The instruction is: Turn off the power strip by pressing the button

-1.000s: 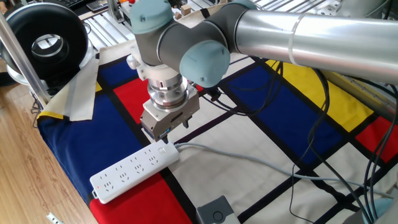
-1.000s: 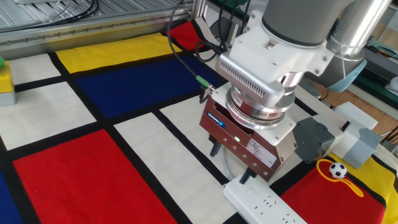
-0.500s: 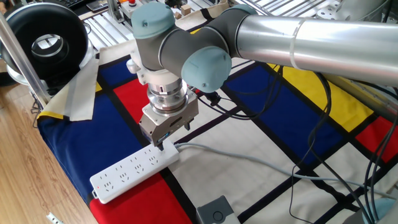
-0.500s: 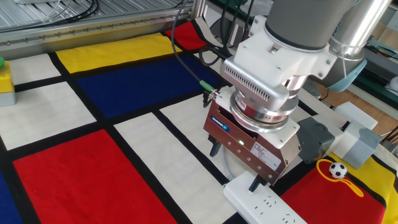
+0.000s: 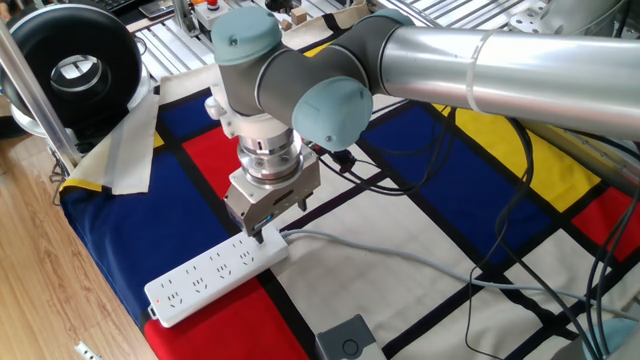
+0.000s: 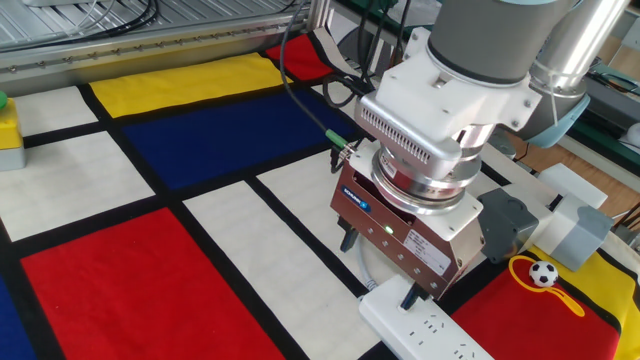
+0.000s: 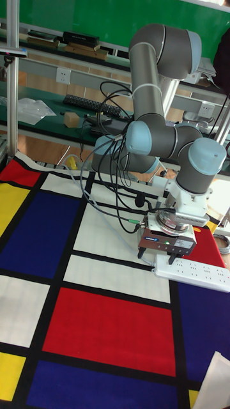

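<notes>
Since the frame of a second ago the gripper [image 5: 259,236] has dropped from just above the cord end of the power strip [image 5: 215,272] onto it; over the last half second it has held that position.

One fixed view: the strip lies diagonally at lower left of centre, on the patterned tablecloth [image 5: 420,240], across a blue, a white and a red panel. Its pale grey cord [image 5: 400,256] leaves the upper right end and runs toward the right edge. One dark fingertip [image 5: 260,235] touches the top face of the strip at that cord end. The button itself is hidden beneath the gripper. A small grey box [image 5: 349,340] sits at the bottom edge, well apart from the strip.

The other fixed view: the gripper [image 6: 377,266] fills the centre right, its brown body directly above the near end of the power strip [image 6: 425,328] at the bottom edge. One finger [image 6: 408,296] rests on the strip's end; a second finger [image 6: 346,240] stands clear to the left above the cloth, so the fingers are spread apart and pinch nothing. A small football figure [image 6: 543,273] lies at lower right.

Tall fixed view: the gripper [image 7: 156,254] sits over the left end of the power strip [image 7: 193,271] at right of centre.
</notes>
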Controlling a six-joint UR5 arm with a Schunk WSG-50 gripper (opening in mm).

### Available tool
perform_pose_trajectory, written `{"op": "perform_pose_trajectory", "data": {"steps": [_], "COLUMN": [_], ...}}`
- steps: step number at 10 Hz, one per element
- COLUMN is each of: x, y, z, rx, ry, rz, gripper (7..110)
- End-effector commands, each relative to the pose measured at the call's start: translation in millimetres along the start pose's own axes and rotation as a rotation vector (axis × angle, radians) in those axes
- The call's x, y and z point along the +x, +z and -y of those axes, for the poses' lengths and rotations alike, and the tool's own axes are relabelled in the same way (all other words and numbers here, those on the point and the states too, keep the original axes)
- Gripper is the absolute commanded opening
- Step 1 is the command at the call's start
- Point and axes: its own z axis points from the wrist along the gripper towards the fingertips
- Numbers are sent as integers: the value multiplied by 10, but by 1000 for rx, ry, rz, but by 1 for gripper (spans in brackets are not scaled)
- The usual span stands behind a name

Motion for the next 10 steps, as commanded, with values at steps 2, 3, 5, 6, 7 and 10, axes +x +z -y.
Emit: {"op": "perform_pose_trajectory", "data": {"steps": [2,3,5,6,7,10], "x": [28,27,19,17,20,23], "y": [8,9,42,61,66,65], "z": [-16,-16,-7,6,11,4], "rx": [-13,-13,-13,-10,-8,-12], "ry": [43,43,45,42,42,39], "rz": [-9,-9,-9,-8,-8,-8], "gripper": [88,88,88,88,66,66]}}
